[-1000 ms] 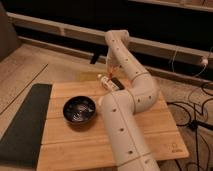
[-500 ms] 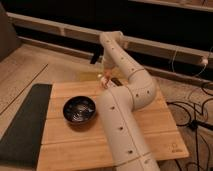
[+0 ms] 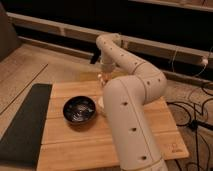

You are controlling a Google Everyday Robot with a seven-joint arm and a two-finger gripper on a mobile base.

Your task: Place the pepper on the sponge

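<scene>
Since a second ago your wrist (image 3: 108, 49) has swung left, beyond the bowl (image 3: 79, 110). Your gripper (image 3: 102, 75) sits closed past the bowl's far rim, an orange speck at its tips likely the pepper (image 3: 101, 78); no sponge shows. Light, slim, roll-prone: pinch its thicker middle.

A black bowl (image 3: 79, 109) is seen on a wooden table (image 3: 70, 147), in its left half. A long dark mat (image 3: 24, 125) is laid along the table's left edge, apart from the bowl. Black cables (image 3: 192, 112) are strewn over the floor (image 3: 30, 70) to the right of the table. A pale ledge (image 3: 45, 24) is carried along the dark wall behind.
</scene>
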